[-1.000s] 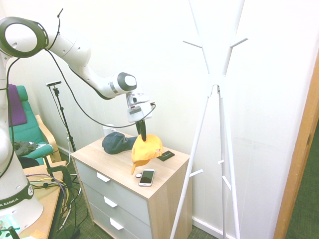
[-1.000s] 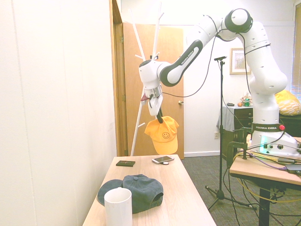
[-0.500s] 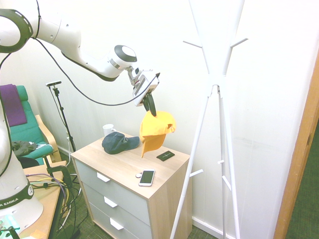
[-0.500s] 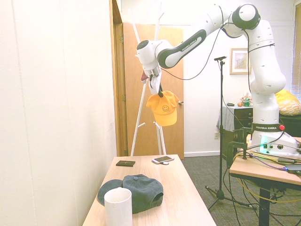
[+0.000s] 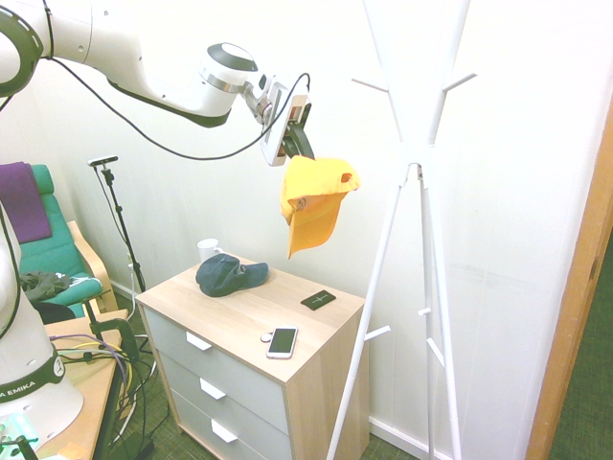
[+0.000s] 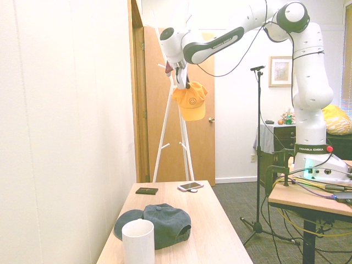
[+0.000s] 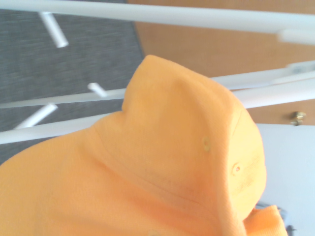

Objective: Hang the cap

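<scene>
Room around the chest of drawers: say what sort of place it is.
Probably a home room or small office set up for living: a coat rack, a cushioned armchair and a framed picture on the wall.

Yellow-orange cap (image 6: 190, 104) with a dark smiley emblem; dark blue-grey cap (image 6: 168, 226); white mug (image 6: 138, 242); pale wood-grain desk (image 5: 225, 324) with grey-white drawer fronts (image 5: 218, 381); white coat stand (image 5: 439, 287); black fingers (image 5: 299, 144).

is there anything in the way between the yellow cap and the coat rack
Nothing visible stands between them: the yellow cap, held by the hand, hangs in the air above the dresser, with only open space showing before the white coat rack.
</scene>
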Robot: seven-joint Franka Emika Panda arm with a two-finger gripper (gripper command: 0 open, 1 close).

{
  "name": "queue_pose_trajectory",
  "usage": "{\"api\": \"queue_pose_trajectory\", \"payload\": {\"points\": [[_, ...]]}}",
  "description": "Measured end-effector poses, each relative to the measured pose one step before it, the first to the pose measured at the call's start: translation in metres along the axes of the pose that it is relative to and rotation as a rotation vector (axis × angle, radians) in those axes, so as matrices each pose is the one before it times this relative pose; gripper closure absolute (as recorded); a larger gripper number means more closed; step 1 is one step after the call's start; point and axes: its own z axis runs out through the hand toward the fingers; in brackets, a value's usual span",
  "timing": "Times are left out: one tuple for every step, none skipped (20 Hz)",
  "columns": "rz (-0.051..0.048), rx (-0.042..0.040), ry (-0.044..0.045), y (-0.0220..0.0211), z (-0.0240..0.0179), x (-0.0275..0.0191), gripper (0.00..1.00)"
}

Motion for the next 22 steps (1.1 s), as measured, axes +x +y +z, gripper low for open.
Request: {"api": "queue_pose_trajectory", "payload": {"points": [[0.00125, -0.0099, 0.01681, 0.00398, -0.00493, 0.00323, 1.0], [0.00076, -0.01095, 0.01796, 0.00384, -0.00466, 0.00313, 1.0], [0.00041, -0.0091, 0.0124, 0.00351, -0.00453, 0.00302, 1.0], [-0.00056, -0.00753, 0.01244, 0.0032, -0.0044, 0.00321, 1.0], [-0.00382, -0.0057, 0.01025, 0.00409, -0.0047, 0.00426, 1.0], [-0.00455, -0.00849, 0.01077, 0.0054, -0.00481, 0.00542, 1.0], [-0.00384, -0.01133, 0.01516, 0.00725, -0.00543, 0.00725, 1.0], [-0.00267, -0.00903, 0.01336, 0.00816, -0.00573, 0.00785, 1.0], [-0.00201, -0.0084, 0.01408, 0.00817, -0.00546, 0.00774, 1.0], [0.00174, -0.00435, 0.01282, 0.00846, -0.00514, 0.00834, 1.0], [0.00274, -0.00172, 0.00853, 0.00798, -0.00456, 0.00801, 1.0], [0.00472, -0.00122, 0.00936, 0.00659, -0.00426, 0.00755, 1.0], [0.00375, 0.0003, 0.008, 0.00518, -0.00329, 0.007, 1.0], [0.00422, 0.00124, 0.00665, 0.00402, -0.00211, 0.00676, 1.0], [0.00482, -0.00022, 0.0079, 0.00271, -0.00156, 0.00653, 1.0], [0.00588, -0.0013, 0.00979, 0.0028, -0.00167, 0.00745, 1.0], [0.00656, 0.00127, 0.00562, 0.00322, -0.00155, 0.00742, 1.0], [0.00859, 0.00219, 0.00328, 0.00397, -0.00144, 0.00731, 1.0], [0.00784, 0.00278, 0.00088, 0.00434, -0.00107, 0.0069, 1.0], [0.00785, 0.00142, -0.00021, 0.00465, -0.00028, 0.00636, 1.0], [0.0063, 0.00068, -0.00047, 0.00475, 0.00059, 0.00578, 1.0], [0.0055, 0.00007, -0.00045, 0.00379, 0.00087, 0.00472, 1.0]]}}
